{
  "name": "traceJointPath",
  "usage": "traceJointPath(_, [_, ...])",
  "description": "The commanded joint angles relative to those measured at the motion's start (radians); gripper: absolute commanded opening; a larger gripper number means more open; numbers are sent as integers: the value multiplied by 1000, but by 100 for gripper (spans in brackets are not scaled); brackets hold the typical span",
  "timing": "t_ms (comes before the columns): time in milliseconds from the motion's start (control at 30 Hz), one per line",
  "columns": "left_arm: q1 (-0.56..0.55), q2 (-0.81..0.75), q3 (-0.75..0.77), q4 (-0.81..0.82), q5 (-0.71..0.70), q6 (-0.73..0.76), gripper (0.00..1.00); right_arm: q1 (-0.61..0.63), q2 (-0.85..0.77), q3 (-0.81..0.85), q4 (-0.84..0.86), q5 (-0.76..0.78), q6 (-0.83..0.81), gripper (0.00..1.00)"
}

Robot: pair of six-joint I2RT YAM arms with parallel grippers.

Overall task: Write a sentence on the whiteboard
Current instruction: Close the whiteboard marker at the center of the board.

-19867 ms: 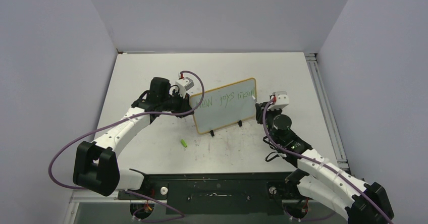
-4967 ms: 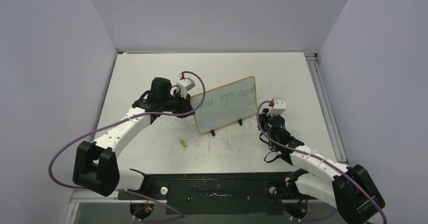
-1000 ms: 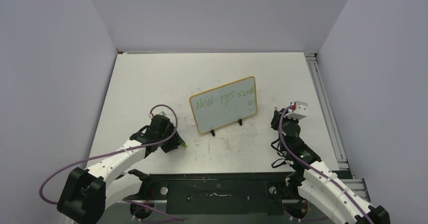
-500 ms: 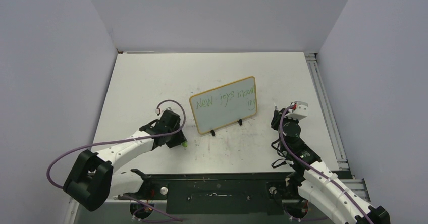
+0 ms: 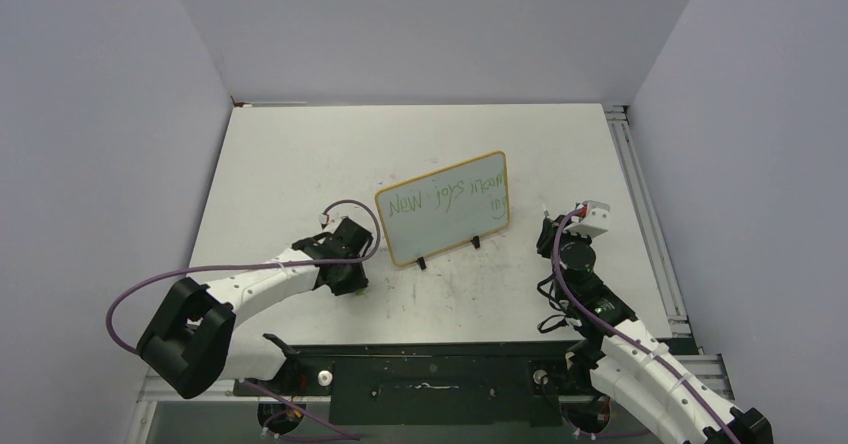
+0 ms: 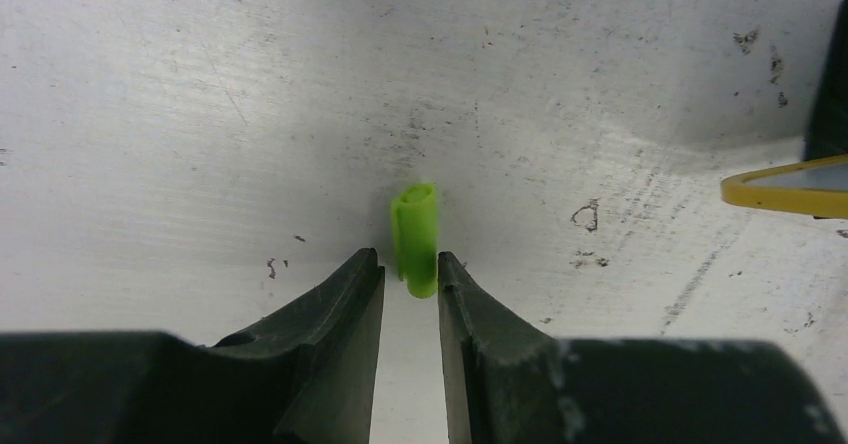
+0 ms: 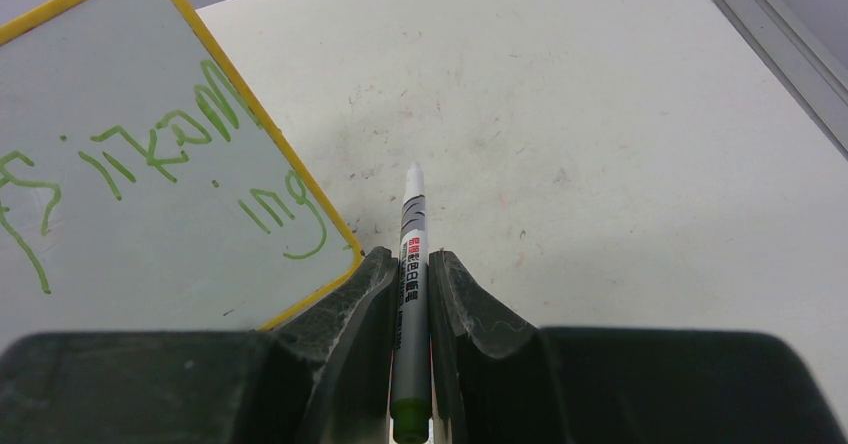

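The whiteboard (image 5: pixel 443 207) stands on its two black feet mid-table, tan-framed, with the green sentence (image 5: pixel 445 196) "New joys" and more, plus a short second line. My right gripper (image 5: pixel 549 230) is just right of the board, shut on a grey green-ended marker (image 7: pixel 412 264) whose uncapped tip (image 7: pixel 413 174) points away over bare table. The board's corner (image 7: pixel 150 164) fills that view's left. My left gripper (image 6: pixel 408 264) is low on the table, narrowly open, with the near end of a green marker cap (image 6: pixel 416 226) between its fingertips. In the top view the left gripper (image 5: pixel 355 282) hides the cap.
The board's yellow-tan corner (image 6: pixel 790 179) and a black foot (image 6: pixel 828 84) lie to the right of the cap. The scuffed white tabletop (image 5: pixel 300 154) is walled on three sides. A metal rail (image 5: pixel 640 194) runs along its right edge.
My left arm has left the board's left edge, swung down and slid right until its fingertips straddle the green cap. My right arm finished the second line, pulled back, and now holds still.
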Motion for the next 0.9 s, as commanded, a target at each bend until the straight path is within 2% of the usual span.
traceJointPath(0, [-4,-4,34,-19,-39,17,26,3,2,6,38,5,-3,5])
traceJointPath(167, [-3,-1,37,25,-18,13,35,4,2,6,38,3,-4,5])
traceJointPath(267, [3,15,49,9,-34,27,36,3,2,6,38,1,-3,5])
traceJointPath(867, [26,88,75,-46,-59,74,25,3,-2,5,36,-2,-1,5])
